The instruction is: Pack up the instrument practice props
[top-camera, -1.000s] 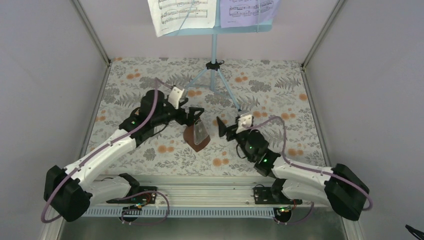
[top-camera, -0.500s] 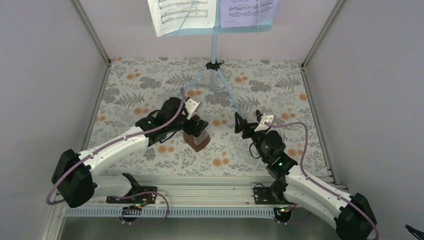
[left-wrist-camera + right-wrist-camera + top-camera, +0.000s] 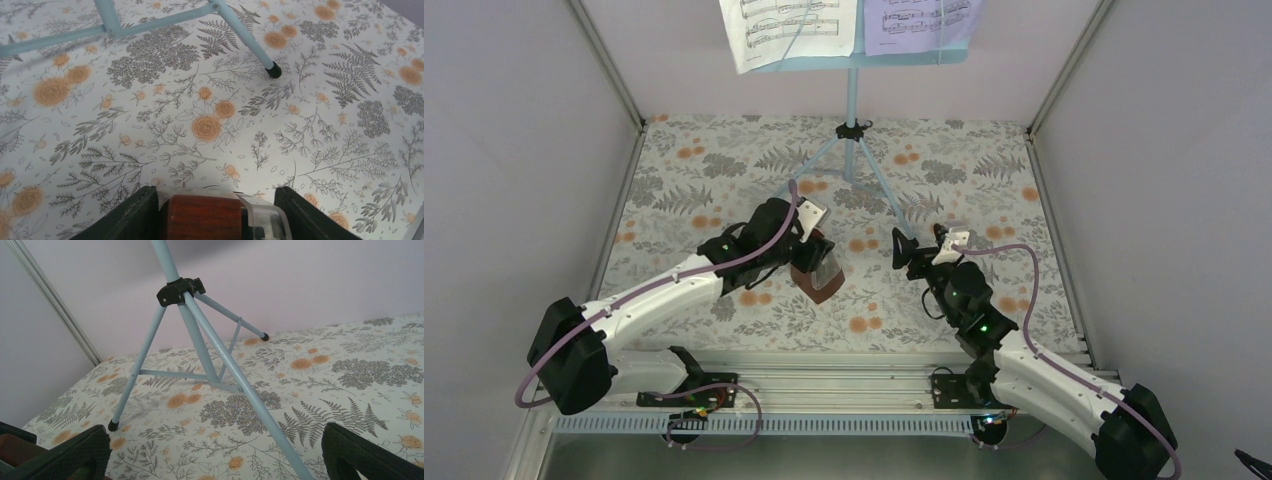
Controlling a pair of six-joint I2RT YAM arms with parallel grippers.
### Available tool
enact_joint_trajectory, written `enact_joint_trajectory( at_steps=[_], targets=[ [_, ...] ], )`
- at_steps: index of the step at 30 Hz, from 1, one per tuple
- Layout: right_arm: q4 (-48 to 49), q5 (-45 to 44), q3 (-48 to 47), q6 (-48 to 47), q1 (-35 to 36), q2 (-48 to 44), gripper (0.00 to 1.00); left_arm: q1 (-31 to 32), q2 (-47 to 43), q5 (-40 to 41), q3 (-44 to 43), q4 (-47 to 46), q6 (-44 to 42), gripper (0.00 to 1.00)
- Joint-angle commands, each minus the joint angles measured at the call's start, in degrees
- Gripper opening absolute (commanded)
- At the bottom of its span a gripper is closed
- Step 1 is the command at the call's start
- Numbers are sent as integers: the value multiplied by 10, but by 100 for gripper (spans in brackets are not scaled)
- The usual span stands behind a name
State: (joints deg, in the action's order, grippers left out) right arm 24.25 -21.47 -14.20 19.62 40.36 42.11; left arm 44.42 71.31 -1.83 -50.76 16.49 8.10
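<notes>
The reddish-brown metronome point(image 3: 822, 278) with its clear cover stands mid-table. My left gripper point(image 3: 814, 252) is shut on it; in the left wrist view the metronome point(image 3: 202, 217) sits between the two fingers of the gripper point(image 3: 215, 196). The light-blue music stand point(image 3: 852, 100) stands at the back, with a white sheet point(image 3: 789, 30) and a lavender sheet point(image 3: 924, 20) on its desk. My right gripper point(image 3: 904, 250) is open and empty, close to the stand's near right leg. In the right wrist view that leg point(image 3: 240, 385) runs between the gripper's point(image 3: 215, 432) wide-apart fingers.
The floral tablecloth point(image 3: 724, 170) covers the table. Grey walls with metal corner posts point(image 3: 609, 70) close it in on three sides. The foot of a tripod leg point(image 3: 273, 72) rests on the cloth just beyond my left gripper.
My left gripper moved right and down over the metronome and closed around it. My right arm swung right and forward toward the tripod leg. Both have hardly moved in the last half second.
</notes>
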Motion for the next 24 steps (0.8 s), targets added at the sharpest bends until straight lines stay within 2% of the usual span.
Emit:
enact_joint_trajectory(
  at_steps=[1,6,10,15,18,22,24],
  targets=[
    [-7,-7,2,13,-5,-2,100,6,5,14,0,7,-5,56],
    [-8,-11,1,13,-5,-3,100,7,5,18,-1,7,-2,45],
    [-9,-3,-1,7,-6,-2,100,9,4,30,-6,10,12,43],
    [-15,75,-20,-19,-6,36,100,32,19,156,-42,64,121,41],
    [-13,166,-38,-37,-5,84,100,61,34,214,-50,83,200,41],
    [-4,247,-57,-50,20,155,100,91,58,267,-71,110,258,50],
    [5,234,-61,-57,56,182,100,108,61,277,-76,109,268,64]
  ],
)
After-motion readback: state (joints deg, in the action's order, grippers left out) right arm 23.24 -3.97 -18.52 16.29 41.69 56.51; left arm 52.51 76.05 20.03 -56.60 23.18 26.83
